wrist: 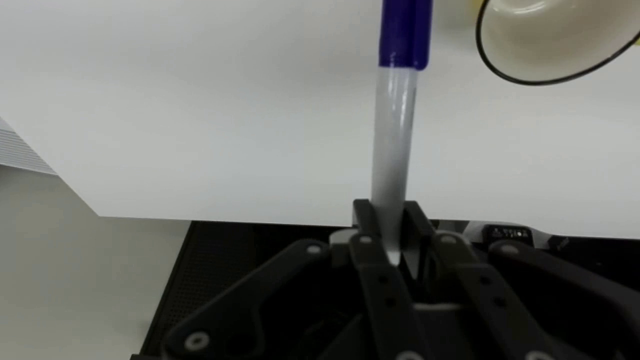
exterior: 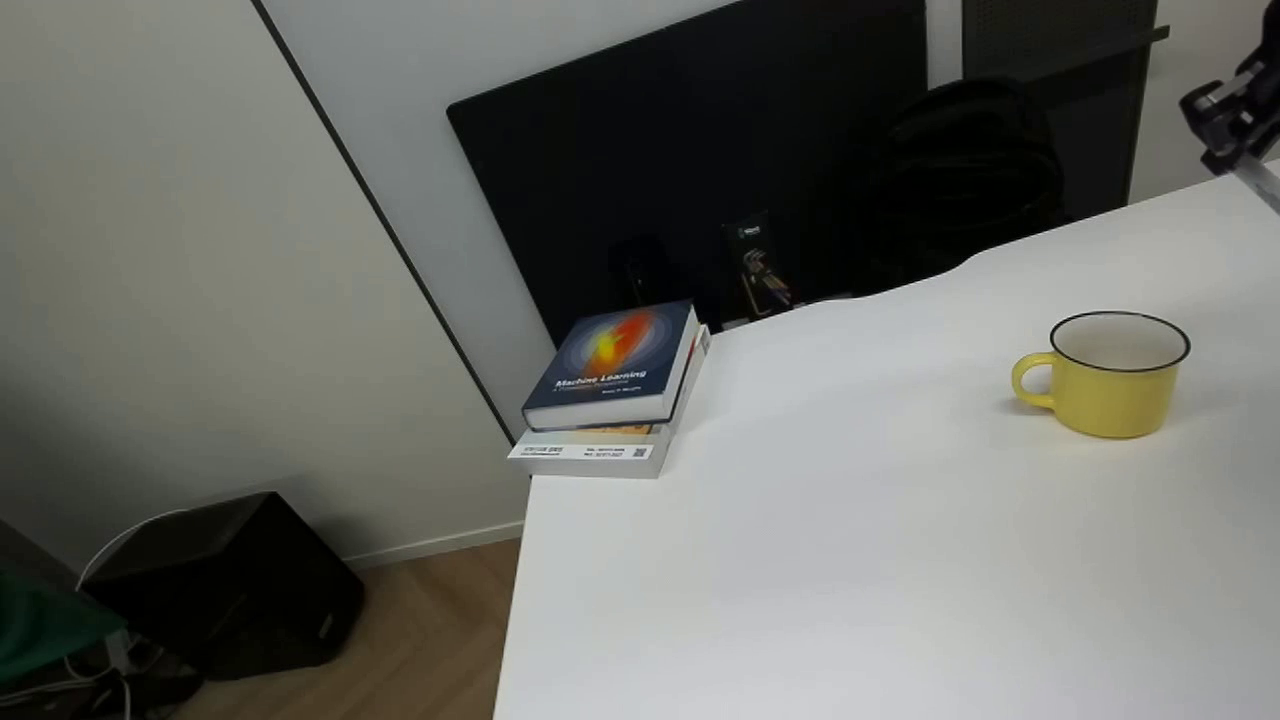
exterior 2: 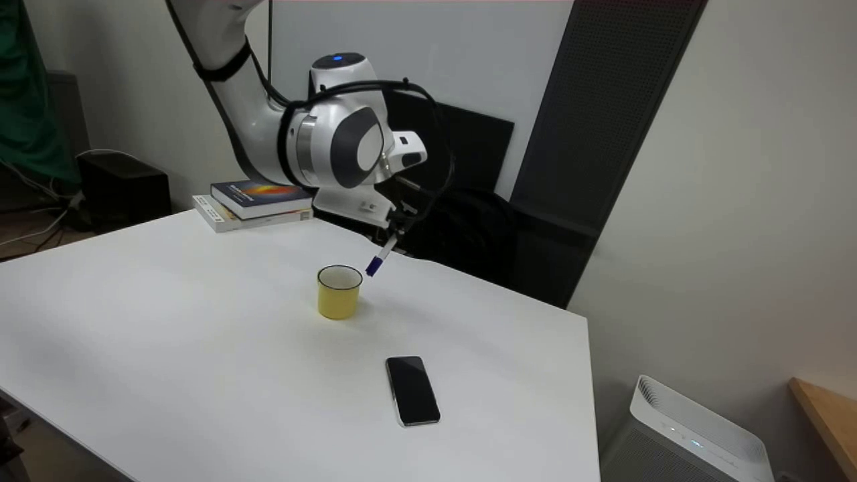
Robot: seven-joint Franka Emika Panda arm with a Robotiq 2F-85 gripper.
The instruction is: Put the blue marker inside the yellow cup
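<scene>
The yellow cup (exterior: 1115,402) stands upright on the white table with its handle to the side in an exterior view; it also shows in an exterior view (exterior 2: 338,302) and partly at the top right of the wrist view (wrist: 555,42). My gripper (wrist: 387,212) is shut on the blue marker (wrist: 395,130), a whitish barrel with a blue cap pointing away from the fingers. In an exterior view the gripper (exterior 2: 400,224) holds the marker (exterior 2: 383,256) tilted above the table, its cap beside the cup and apart from it. The gripper (exterior: 1228,130) is cut off at an exterior view's edge.
A black phone (exterior 2: 412,391) lies on the table (exterior 2: 201,335). Two stacked books (exterior: 610,370) lie at a table corner, also in an exterior view (exterior 2: 261,201). A dark backpack (exterior: 960,180) and a dark panel (exterior: 680,150) stand behind the table edge.
</scene>
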